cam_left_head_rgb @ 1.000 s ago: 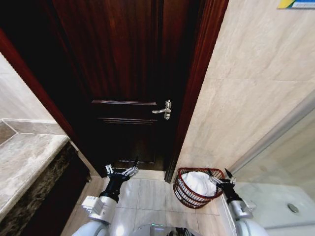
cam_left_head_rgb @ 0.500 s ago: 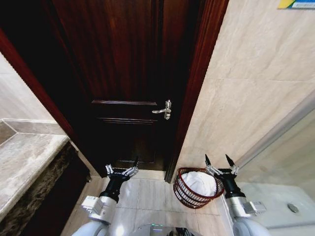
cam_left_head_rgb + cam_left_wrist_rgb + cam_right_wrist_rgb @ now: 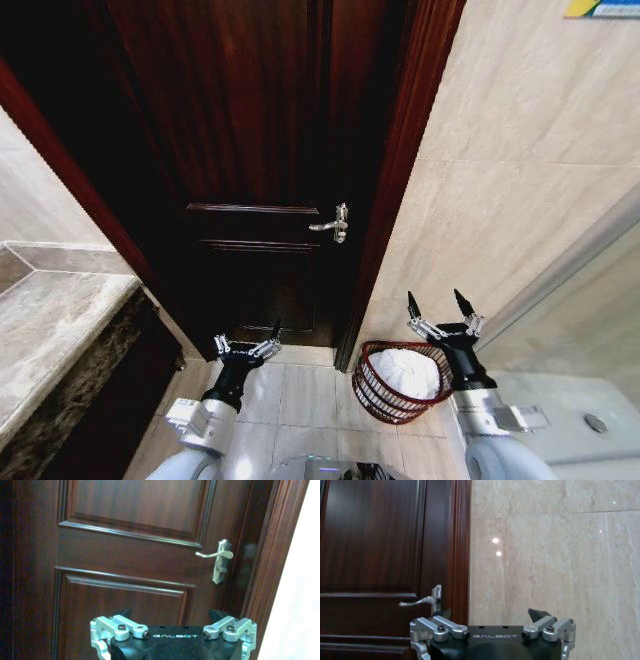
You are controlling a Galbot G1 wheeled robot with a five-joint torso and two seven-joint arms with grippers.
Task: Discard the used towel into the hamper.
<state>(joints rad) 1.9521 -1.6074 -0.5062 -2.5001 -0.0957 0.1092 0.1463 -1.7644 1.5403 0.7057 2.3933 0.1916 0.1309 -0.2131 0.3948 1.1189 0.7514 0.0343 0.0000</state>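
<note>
Towel (image 3: pixel 407 372) lies inside the hamper (image 3: pixel 372 385), on the floor by the door frame; drop looks complete. My right gripper (image 3: pixel 440 316) hangs above the rim, fingers spread, empty. Left gripper (image 3: pixel 246 348) parked low facing the door (image 3: pixel 250 150), probably open.

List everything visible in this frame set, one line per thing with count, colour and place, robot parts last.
hamper: one, dark reddish-brown open weave, on the floor by the door frame at the wall's foot.
towel: one, white, lying inside the hamper.
door: one, dark brown wood, closed, straight ahead.
door handle: one, silver lever, on the door's right edge.
wall: beige stone tiles, right of the door.
counter: one, grey-beige marble, at the robot's left.
floor drain: one, metal, far right floor.
left gripper: open, empty, low before the door.
right gripper: open, empty, raised above the hamper.
</note>
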